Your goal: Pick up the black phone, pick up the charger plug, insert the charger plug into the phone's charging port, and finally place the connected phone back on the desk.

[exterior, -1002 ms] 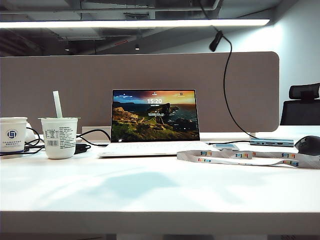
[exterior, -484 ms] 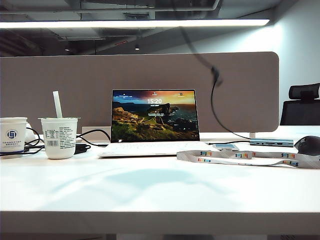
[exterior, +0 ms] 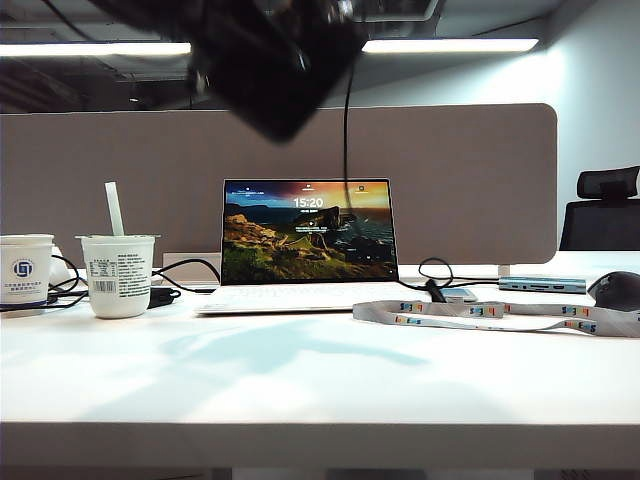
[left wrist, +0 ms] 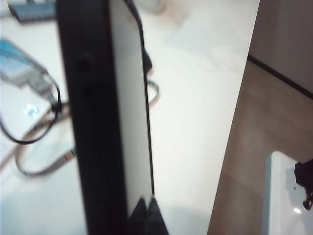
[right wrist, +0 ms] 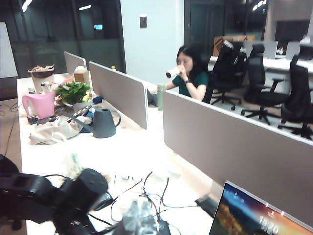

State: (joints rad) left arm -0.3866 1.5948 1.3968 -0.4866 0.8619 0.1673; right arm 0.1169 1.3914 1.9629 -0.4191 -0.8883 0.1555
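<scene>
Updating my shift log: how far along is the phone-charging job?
Done: the left hand holds the black phone up over the desk. In hand: the cable hangs from up beside the phone; the charger plug is hidden, so insertion is unclear. The right hand is not clearly visible. Left: confirm plugging, lay the phone down.

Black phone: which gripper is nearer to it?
Left. The left gripper holds the black phone above the desk; the right gripper cannot be made out, and its wrist view shows no phone.

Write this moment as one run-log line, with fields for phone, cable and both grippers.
black phone: held up by left gripper | cable: hanging to desk | right gripper: shut, out of view | step: lowering phone to desk
</scene>
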